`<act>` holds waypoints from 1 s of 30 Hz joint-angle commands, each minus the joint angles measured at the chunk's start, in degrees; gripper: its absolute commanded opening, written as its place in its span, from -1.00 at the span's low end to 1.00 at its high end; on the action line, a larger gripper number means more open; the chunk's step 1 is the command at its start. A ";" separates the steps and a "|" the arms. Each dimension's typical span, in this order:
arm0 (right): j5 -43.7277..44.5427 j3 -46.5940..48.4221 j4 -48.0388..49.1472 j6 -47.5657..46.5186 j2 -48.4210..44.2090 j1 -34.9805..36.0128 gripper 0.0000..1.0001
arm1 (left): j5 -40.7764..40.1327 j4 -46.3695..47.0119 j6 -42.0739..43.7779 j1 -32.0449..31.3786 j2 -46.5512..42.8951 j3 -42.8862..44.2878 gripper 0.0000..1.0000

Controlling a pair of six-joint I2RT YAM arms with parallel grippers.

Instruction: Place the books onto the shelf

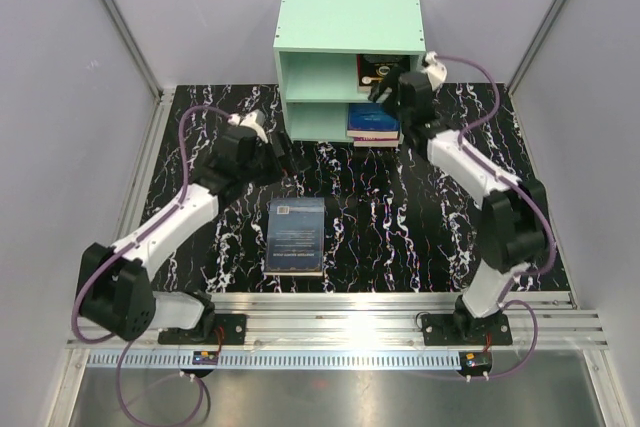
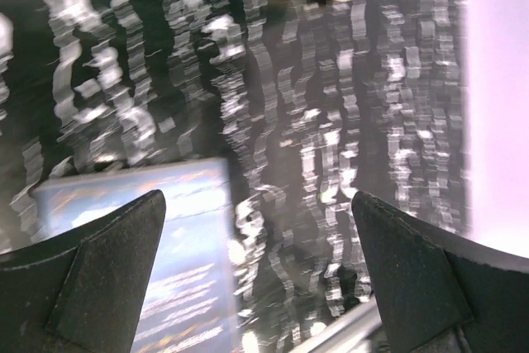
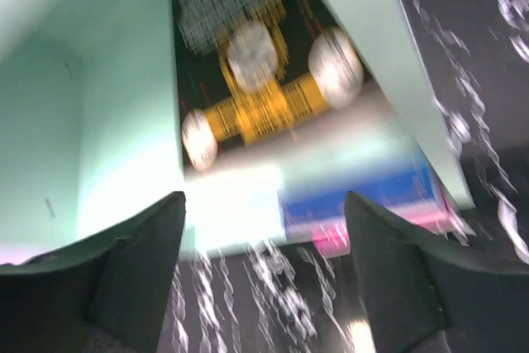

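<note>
At the back of the table [image 1: 430, 237], I see the mint-green shelf [image 1: 348, 17] standing upright with its open side toward the arms. Its upper compartment holds a black book [image 1: 376, 68] at the right end. On the right wrist camera the cover of that book shows a yellow design, blurred. The lower compartment holds a stack of books [image 1: 372, 124], also at the right end, with a blue cover on top and a pink-red edge beneath. I cannot count the stack. A dark blue book [image 1: 296, 235] lies flat on the table between the two arms, well in front of the shelf and apart from it.

Right gripper [image 1: 385, 87]: positioned at the mouth of the upper compartment, just in front of the black book. Its jaws stand apart with nothing between them.

Left gripper [image 1: 278, 159]: positioned over the table, near the shelf's lower left corner and beyond the far edge of the dark blue book. Its jaws are spread wide and empty. On the left wrist camera, the dark blue book shows behind the finger on the left of that view.
</note>
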 commanded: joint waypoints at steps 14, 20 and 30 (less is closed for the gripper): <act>-11.37 -50.09 -0.91 13.94 -40.39 13.87 0.80 | -8.17 -10.03 -3.08 0.72 -15.29 -24.56 0.97; -19.45 -53.87 9.35 19.56 -28.98 18.97 0.81 | -7.30 -7.07 -3.08 0.80 -13.02 -29.13 0.98; -24.56 -52.65 27.36 27.38 -9.98 24.50 0.80 | 5.09 11.67 -5.72 -0.43 -3.00 -36.60 0.98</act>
